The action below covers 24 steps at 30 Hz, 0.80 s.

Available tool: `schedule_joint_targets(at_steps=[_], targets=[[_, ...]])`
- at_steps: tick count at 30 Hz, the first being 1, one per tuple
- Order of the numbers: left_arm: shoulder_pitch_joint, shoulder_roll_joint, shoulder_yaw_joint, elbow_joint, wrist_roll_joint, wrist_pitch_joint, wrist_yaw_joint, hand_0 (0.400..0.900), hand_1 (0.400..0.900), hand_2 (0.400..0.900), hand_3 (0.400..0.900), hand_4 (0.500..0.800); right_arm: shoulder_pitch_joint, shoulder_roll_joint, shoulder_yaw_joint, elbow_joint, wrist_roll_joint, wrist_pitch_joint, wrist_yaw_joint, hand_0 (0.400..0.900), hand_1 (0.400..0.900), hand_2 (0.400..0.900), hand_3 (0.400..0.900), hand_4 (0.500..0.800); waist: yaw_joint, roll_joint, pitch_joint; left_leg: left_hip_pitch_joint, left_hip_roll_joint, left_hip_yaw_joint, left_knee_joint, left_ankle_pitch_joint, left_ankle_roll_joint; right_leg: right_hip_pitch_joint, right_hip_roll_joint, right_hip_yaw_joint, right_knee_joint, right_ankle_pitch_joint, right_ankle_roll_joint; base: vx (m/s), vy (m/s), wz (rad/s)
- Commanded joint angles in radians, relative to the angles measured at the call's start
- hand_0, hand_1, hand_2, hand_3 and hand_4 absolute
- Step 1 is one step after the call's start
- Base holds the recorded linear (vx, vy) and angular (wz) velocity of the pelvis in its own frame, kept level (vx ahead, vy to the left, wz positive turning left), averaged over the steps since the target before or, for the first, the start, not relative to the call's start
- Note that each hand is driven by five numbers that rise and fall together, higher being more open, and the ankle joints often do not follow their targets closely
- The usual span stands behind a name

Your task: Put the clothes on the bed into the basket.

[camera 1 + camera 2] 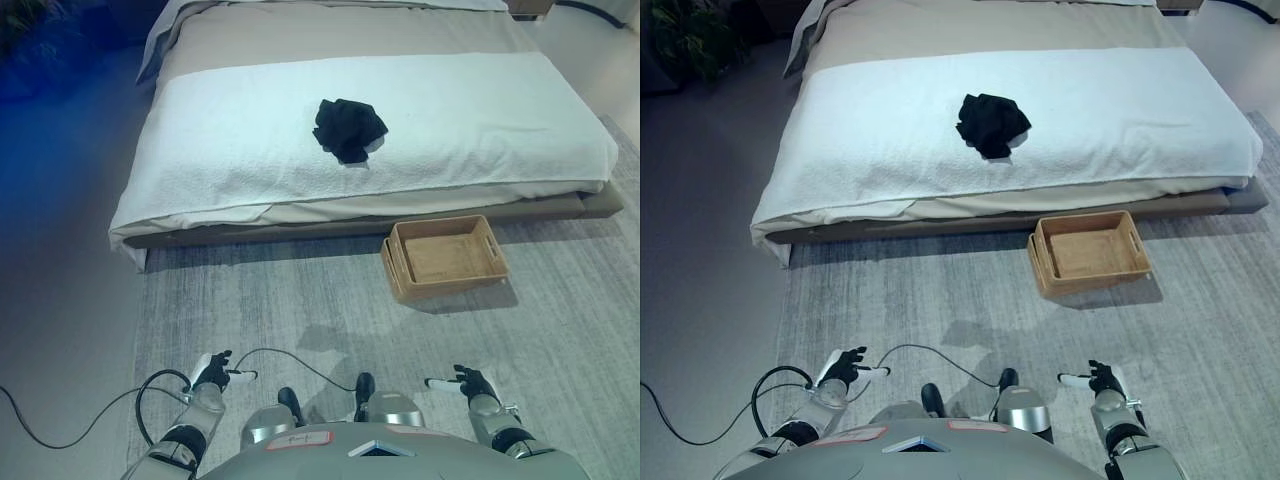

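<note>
Filling the upper half of the frame, the bed (480,140) carries a white blanket (220,150) across its near part. Below it a grey rug (300,300) covers the floor. At centre right, the empty tan basket (445,258) sits on the rug just beside the bed's edge. Crumpled black clothes (348,128) lie mid-blanket. At the bottom edge, the left hand (212,372) and right hand (472,383) hang with fingers relaxed and apart, holding nothing.

Black clothes (349,129) are seen on a white bed cover (480,120); the basket (444,257) is tan, the rug (300,300) streaked grey
</note>
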<state>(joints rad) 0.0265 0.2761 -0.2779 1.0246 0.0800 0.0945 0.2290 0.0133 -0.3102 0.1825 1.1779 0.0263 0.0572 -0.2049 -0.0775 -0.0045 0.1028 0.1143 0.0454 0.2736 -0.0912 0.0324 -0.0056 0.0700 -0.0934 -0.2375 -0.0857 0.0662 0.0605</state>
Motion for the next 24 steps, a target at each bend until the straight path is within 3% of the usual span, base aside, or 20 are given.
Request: schedule_joint_targets(at_steps=[1,15,24], targets=[[-0.05,0.022,0.026,0.046,0.002,-0.025,0.008,0.9,0.9,0.9,0.9,0.8,-0.073,-0.018,0.021,0.043,-0.032,-0.012,-0.015,0.9,0.9,0.9,0.9,0.8,0.022,-0.004,0.006,0.026,-0.01,-0.025,0.004,-0.086,-0.021,-0.001,-0.016,0.039,0.012,-0.018,0.059,-0.01,0.002,-0.07],[-0.052,0.014,0.013,0.079,0.032,-0.016,0.008,0.9,0.9,0.9,0.9,0.8,-0.076,-0.019,0.04,0.054,-0.049,-0.009,-0.012,0.9,0.9,0.9,0.9,0.8,0.022,-0.007,0.007,0.034,-0.004,-0.023,0.004,-0.085,-0.025,0.01,-0.01,0.041,-0.002,-0.018,0.058,0.0,0.001,-0.01],[-0.043,0.022,0.017,0.031,0.018,-0.018,0.016,0.9,0.9,0.9,0.9,0.8,-0.077,-0.023,0.036,0.048,-0.045,-0.006,-0.017,0.9,0.9,0.9,0.9,0.8,0.03,-0.004,0.017,0.028,-0.013,-0.032,0.004,-0.086,-0.015,0.005,-0.015,0.043,0.004,-0.018,0.062,0.01,0.014,0.01]])
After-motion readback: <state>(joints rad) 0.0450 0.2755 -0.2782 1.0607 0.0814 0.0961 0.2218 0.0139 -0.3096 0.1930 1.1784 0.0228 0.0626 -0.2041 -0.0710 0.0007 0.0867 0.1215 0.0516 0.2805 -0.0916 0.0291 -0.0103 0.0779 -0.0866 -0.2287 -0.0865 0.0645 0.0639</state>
